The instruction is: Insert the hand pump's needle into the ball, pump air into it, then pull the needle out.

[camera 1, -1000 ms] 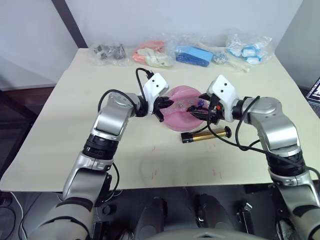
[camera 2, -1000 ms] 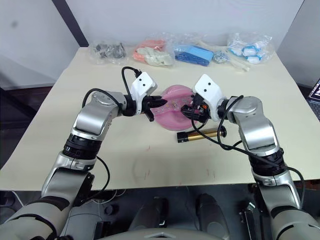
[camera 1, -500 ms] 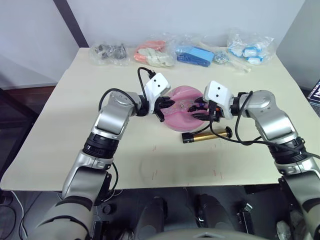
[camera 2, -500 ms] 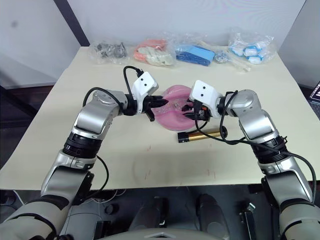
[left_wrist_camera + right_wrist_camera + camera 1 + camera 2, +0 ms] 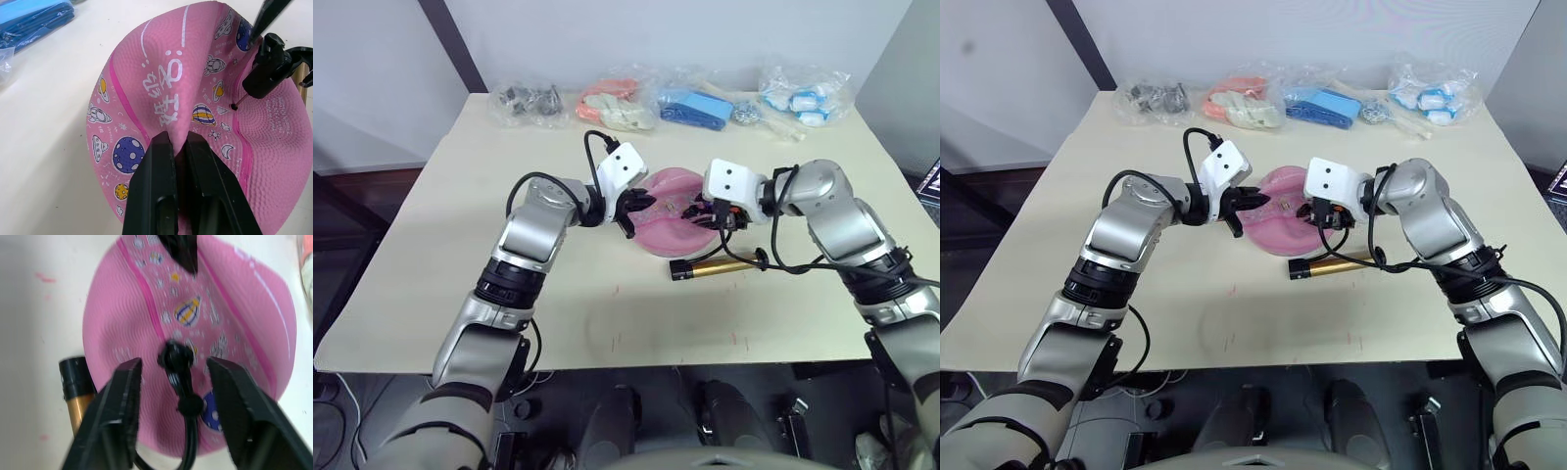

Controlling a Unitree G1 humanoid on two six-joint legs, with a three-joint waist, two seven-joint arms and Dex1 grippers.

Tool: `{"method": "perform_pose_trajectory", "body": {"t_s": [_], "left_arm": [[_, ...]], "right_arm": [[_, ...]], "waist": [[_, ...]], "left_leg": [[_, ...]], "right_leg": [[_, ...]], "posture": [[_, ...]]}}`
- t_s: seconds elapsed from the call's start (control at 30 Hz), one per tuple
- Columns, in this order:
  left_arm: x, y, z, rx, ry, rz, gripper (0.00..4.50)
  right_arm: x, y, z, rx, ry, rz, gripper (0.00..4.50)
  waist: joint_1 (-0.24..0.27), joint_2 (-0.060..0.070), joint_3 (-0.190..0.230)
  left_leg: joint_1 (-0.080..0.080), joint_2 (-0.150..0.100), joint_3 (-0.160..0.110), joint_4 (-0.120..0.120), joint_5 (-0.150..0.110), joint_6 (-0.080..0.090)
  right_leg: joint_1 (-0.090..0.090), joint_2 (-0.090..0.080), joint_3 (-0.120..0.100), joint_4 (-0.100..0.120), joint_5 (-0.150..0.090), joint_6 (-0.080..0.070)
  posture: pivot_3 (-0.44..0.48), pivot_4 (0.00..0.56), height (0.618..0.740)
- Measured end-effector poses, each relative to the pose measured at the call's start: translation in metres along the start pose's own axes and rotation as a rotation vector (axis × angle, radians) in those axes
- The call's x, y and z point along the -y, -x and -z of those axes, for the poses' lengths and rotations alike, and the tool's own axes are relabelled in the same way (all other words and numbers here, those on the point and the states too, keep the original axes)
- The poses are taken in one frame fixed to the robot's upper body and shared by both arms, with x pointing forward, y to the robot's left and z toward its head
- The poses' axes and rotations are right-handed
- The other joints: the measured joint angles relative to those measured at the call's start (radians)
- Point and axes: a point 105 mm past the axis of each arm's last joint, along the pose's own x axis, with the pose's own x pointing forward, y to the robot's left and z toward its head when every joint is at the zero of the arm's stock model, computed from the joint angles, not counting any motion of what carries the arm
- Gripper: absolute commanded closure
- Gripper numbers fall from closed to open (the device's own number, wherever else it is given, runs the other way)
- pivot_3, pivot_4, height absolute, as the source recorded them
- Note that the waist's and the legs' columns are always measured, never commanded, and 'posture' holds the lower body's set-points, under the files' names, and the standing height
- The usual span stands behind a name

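Saggy ball [image 5: 195, 98] fold is clamped by L end effector [image 5: 177, 147] to steady valve; needle [image 5: 238, 102] is seated there. R end effector [image 5: 172, 369] is spread. Pump [image 5: 717, 265] is lying on bench [image 5: 460, 245].

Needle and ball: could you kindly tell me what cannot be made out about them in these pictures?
- Needle depth: in the left wrist view its tip meets the valve dot on the ball, but it is too small to tell whether it is inside.
- Right wrist view: the needle is hidden under its black fitting, and the view is blurred.
- Eye views: the valve is hidden behind the right hand.
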Motion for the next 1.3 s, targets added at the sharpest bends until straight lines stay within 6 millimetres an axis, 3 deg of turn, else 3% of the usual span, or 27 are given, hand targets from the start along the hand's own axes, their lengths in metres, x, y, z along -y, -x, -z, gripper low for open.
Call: {"method": "perform_pose_trajectory", "body": {"t_s": [0.03,0.1,0.2,0.53,0.63,0.73,1.3], "left_arm": [[-0.0002,0.0,-0.0001,0.0,0.0,0.0,4.5],[-0.0004,-0.0001,0.0,-0.001,0.0,0.0,4.5],[-0.0004,-0.0003,-0.0002,0.001,-0.003,0.0,4.5],[-0.0007,-0.0008,0.0005,-0.002,-0.002,0.0,4.5],[-0.0006,-0.0009,0.0005,-0.002,-0.002,0.001,4.5],[-0.0003,-0.0011,0.0001,-0.002,-0.004,0.002,4.5],[-0.0001,-0.0012,-0.0001,-0.001,-0.007,0.002,4.5]], "right_arm": [[0.0004,-0.0002,0.0002,-0.001,0.001,0.0,2.23],[0.0016,-0.0002,-0.0004,0.0,0.009,0.002,2.79],[0.0022,-0.0002,-0.001,0.001,0.016,0.002,4.06],[0.0046,-0.0013,-0.0012,-0.003,0.032,-0.002,4.06],[0.0042,-0.0014,-0.0022,-0.003,0.027,-0.014,3.36],[0.0023,-0.0038,-0.0045,0.004,0.027,-0.025,1.99],[0.0004,-0.0088,-0.0023,-0.012,0.034,-0.044,1.99]], "waist": [[0.0,0.0,0.0],[0.0,0.0,0.0],[0.0,0.0,0.0],[-0.001,0.0,0.0],[-0.001,0.0,0.0],[-0.001,0.0,0.0],[0.0,0.0,0.0]], "left_leg": [[0.0,0.0,0.0,0.0,0.0,0.0],[0.0,0.0,0.0,0.0,0.0,0.0],[0.0,0.0,0.0,0.0,0.0,0.0],[0.001,0.0,0.0,0.001,0.0,0.0],[0.001,0.0,0.0,0.001,0.0,0.0],[0.001,0.0,-0.001,0.001,0.0,0.0],[0.001,0.0,0.0,0.003,0.0,0.0]], "right_leg": [[0.0,0.0,0.0,0.0,0.0,0.0],[0.0,0.0,0.0,0.0,0.0,0.0],[0.0,0.0,0.0,0.001,0.0,0.0],[0.001,0.0,0.0,0.001,0.0,0.0],[0.001,0.0,0.0,0.001,0.0,0.0],[0.001,0.0,0.0,0.002,0.0,0.0],[0.002,0.0,0.0,0.002,0.0,0.0]], "posture": [[0.0,0.15,0.74],[0.0,0.15,0.74],[0.0,0.15,0.74],[0.0,0.15,0.74],[0.0,0.15,0.74],[0.0,0.15,0.74],[0.0,0.15,0.74]]}}
